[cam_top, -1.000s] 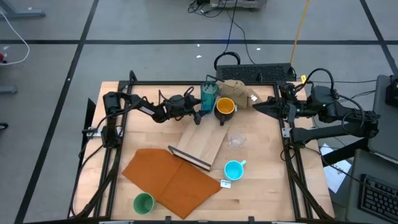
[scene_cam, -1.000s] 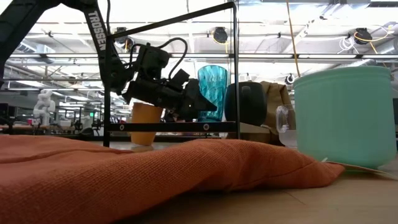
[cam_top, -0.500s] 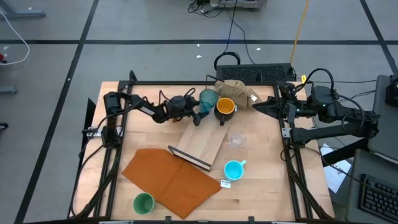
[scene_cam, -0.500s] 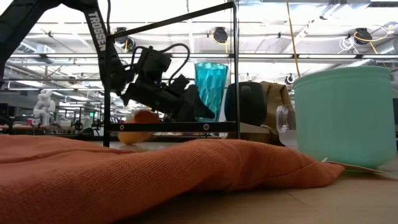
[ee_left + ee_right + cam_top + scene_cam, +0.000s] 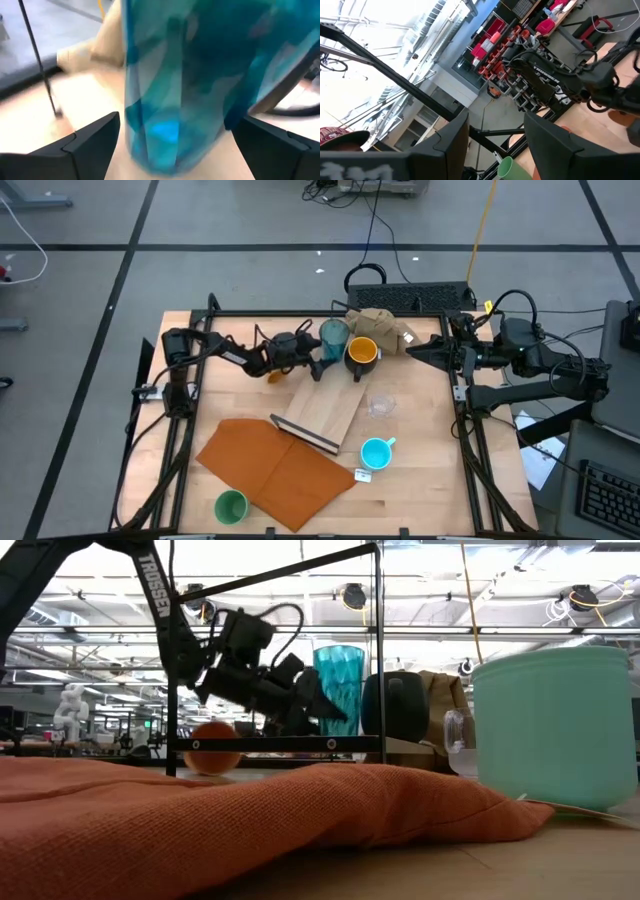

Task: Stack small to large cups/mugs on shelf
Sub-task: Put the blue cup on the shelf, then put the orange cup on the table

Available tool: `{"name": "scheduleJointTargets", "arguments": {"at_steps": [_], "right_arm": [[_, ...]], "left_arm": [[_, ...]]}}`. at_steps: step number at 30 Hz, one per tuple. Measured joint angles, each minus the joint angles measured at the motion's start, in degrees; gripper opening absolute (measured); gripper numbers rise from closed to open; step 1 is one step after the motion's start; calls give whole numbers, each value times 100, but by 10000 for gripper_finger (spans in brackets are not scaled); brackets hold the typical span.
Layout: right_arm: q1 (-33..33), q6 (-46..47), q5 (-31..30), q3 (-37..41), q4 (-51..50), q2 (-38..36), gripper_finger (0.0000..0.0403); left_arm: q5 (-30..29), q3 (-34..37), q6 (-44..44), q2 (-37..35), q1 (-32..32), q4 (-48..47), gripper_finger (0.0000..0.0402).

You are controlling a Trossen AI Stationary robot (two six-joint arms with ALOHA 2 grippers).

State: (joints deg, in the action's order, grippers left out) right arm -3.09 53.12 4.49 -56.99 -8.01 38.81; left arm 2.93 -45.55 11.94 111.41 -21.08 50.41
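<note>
My left gripper point(image 5: 320, 363) reaches in from the table's left and is open. Its fingers stand on either side of the lower part of the tall teal tumbler point(image 5: 175, 90), which stands upright near the far edge point(image 5: 333, 335). The orange cup point(image 5: 213, 748) lies on its side under my left arm. Right of the tumbler stands the dark yellow-lined mug point(image 5: 362, 352). The pale wooden shelf point(image 5: 325, 412) lies flat, with the clear glass point(image 5: 380, 405) beside it. The light blue mug point(image 5: 375, 452) and the green cup point(image 5: 231, 505) stand nearer. My right gripper point(image 5: 415, 352) waits open at the right. My left gripper comes level at the tumbler's lower part point(image 5: 150, 135) from the table's left, one finger point(image 5: 95, 137) on each side. I cannot tell whether the fingers touch it. The tumbler stands on the shelf.
An orange-brown sheet point(image 5: 275, 465) covers the near left of the table and overlaps the shelf's dark strip end point(image 5: 305, 435). A tan cloth lump point(image 5: 380, 325) sits at the far edge behind the mug. A black frame point(image 5: 300, 313) rims the table.
The orange cup has tipped from upright onto its side and rolled a little toward the table's left. In the high view the teal tumbler showed its side a second ago and now shows its round rim, standing upright. My left gripper has stayed at the tumbler.
</note>
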Motion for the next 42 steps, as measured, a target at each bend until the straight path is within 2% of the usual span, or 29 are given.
{"name": "scheduleJointTargets", "arguments": {"at_steps": [4, 8, 18, 26, 34, 42], "right_arm": [[0, 0, 2, 0, 1, 0, 180], [2, 0, 4, 0, 4, 0, 180], [2, -43, 155, 0, 4, -2, 180], [4, -142, 177, 0, 87, -2, 180], [9, -157, 321, 0, 358, 0, 180], [9, -179, 475, 1, 352, 2, 180]], "left_arm": [[-174, -1, -238, -291, 2, -295, 376], [-365, -5, -452, -573, 0, -1026, 376], [-316, -3, -432, -1101, 212, -1668, 376], [-886, -9, -754, -1620, 332, -2588, 376], [-1048, -9, -433, -2148, 382, -3932, 376], [-1300, -7, -5, -2895, 630, -5896, 376]]}}
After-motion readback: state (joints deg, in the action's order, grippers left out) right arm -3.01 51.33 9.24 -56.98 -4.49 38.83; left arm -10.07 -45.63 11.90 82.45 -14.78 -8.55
